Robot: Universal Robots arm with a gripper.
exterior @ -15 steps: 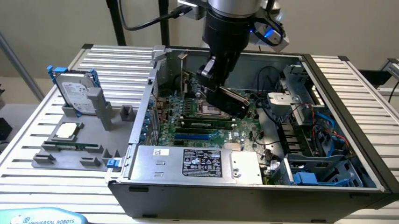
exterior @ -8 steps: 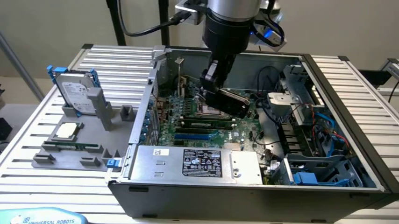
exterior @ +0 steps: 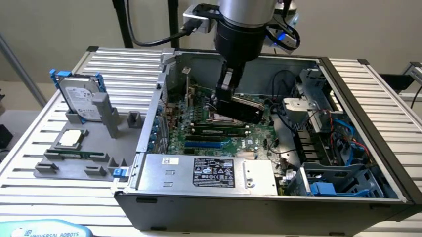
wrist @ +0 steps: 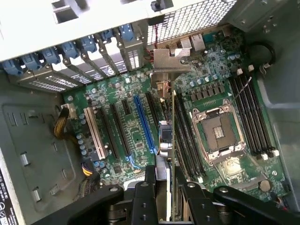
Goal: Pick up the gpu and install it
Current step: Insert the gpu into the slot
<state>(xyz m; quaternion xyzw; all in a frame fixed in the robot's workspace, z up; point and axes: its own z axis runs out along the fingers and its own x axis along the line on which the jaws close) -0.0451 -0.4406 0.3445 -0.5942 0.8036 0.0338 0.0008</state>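
Inside the open computer case, my gripper is shut on the gpu, a black card held tilted just above the green motherboard. In the wrist view the gpu stands edge-on between my gripper's two black fingers, its silver bracket pointing toward the case's rear slot openings. The card's edge hangs between the blue expansion slot and the processor socket, over the black slots there. Whether it touches a slot cannot be told.
A hard drive in a blue frame and a small square processor chip sit on a grey fixture at the exterior view's left. The power supply, drive cages and cables crowd the case.
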